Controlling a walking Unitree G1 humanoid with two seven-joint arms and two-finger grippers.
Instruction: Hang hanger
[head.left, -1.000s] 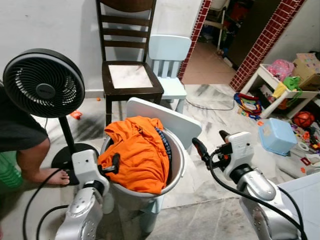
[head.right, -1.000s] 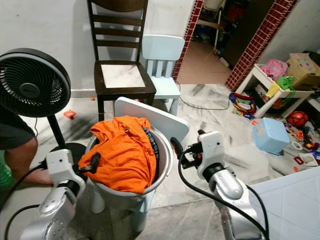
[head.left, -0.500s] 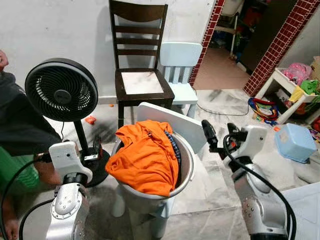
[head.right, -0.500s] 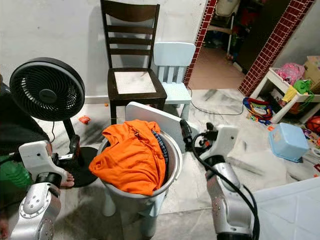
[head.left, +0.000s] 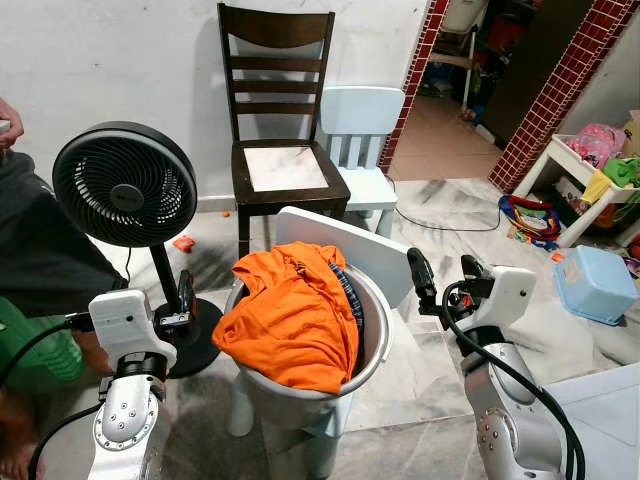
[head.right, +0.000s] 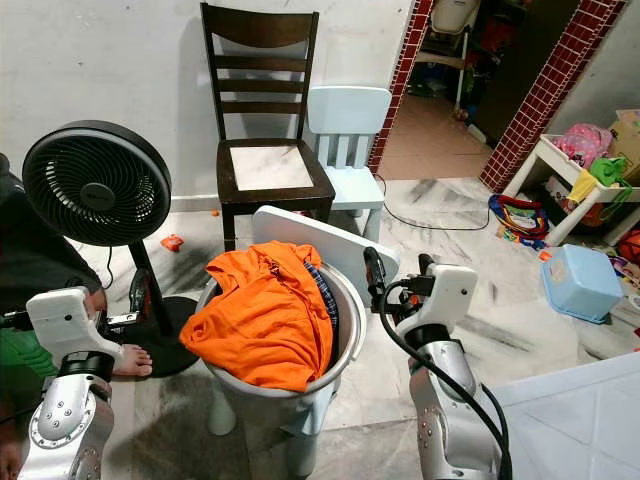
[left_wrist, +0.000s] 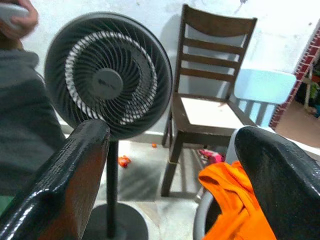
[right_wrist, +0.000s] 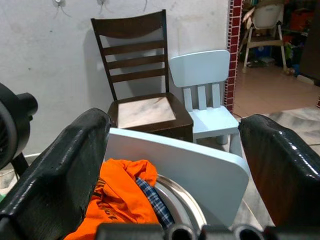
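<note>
A round metal basin sat on a small white stool at the lower centre of the frame, heaped with an orange garment, and a strip of blue checked cloth showed along the garment's right edge. No hanger could be made out among the clothes. A white chair back rose just behind the basin.

The left gripper was held at the lower left of the frame, in front of the stand of a black pedestal fan, holding nothing; in the left wrist view its fingers stood well apart. The right gripper hovered at the lower right, just beside the basin rim, also with nothing in it, and its fingers were spread wide in the right wrist view.

A dark wooden chair stood against the white wall at the upper centre, with a pale blue child's chair touching its right side. The fan's hub carried a small mark too blurred to read. A person in dark shorts sat at the left edge, one bare foot near the fan base. A brick-patterned door frame ran along the upper right, a white toy shelf stood at the right edge, and a light blue box lay on the marble floor.
</note>
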